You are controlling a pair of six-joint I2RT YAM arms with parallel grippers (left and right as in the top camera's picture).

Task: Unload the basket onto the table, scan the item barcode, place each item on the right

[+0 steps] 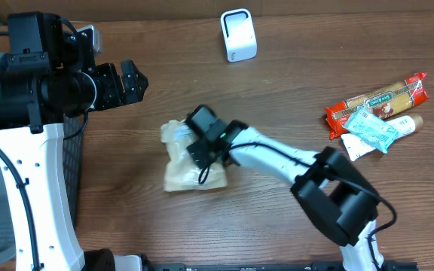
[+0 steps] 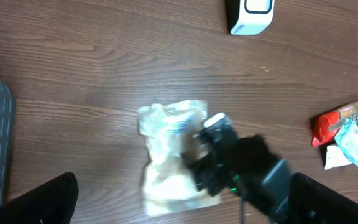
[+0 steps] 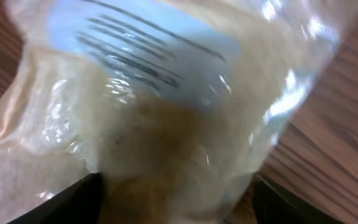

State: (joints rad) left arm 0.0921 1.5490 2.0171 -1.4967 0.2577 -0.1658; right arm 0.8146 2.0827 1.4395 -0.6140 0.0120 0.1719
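1. Your clear bag [image 1: 176,172] of pale grains lies centre-left on the table [image 1: 292,71], with its blue label up.
2. Your right gripper [image 1: 200,144] straddles it and hides its right side; whether the fingers pinch it, you cannot tell.
3. Your left gripper [image 1: 130,81] hangs released at far left.
4. The white scanner [image 1: 238,35] stands far off, and snack packets [image 1: 379,111] lie at right.

A brown wood-grain table [image 1: 292,226] fills the view under even light.
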